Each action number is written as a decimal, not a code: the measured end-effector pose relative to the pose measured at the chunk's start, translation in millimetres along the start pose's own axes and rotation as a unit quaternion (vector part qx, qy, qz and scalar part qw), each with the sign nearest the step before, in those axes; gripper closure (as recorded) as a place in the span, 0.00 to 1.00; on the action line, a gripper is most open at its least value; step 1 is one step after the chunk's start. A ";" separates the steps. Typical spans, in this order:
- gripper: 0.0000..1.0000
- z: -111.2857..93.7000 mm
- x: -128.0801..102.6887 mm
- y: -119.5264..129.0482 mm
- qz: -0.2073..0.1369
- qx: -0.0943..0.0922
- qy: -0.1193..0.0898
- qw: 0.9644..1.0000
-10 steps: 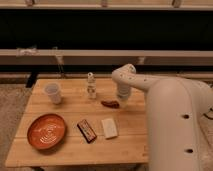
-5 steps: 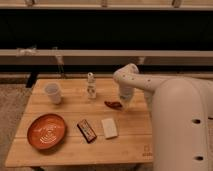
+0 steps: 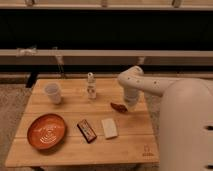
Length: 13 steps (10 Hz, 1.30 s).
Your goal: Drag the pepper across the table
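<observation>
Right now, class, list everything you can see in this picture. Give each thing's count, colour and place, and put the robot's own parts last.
table: 1, light wood planks, fills the middle of the view
plate: 1, orange, front left of the table
cup: 1, white, back left of the table
small bottle: 1, pale, back middle of the table
pepper: 1, dark red, right of the middle of the table
bar: 1, dark with red edges, front middle of the table
block: 1, pale beige, just right of the bar
ledge: 1, pale, along the wall behind the table
arm: 1, white, reaching in from the right
gripper: 1, at the arm's end, low over the table, just right of the pepper
</observation>
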 end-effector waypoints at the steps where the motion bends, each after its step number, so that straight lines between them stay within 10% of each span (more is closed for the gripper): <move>1: 1.00 -0.8 10.2 2.4 0.011 -0.001 0.007 1.000; 13: 1.00 -5.5 94.1 91.7 0.090 -0.057 0.077 0.991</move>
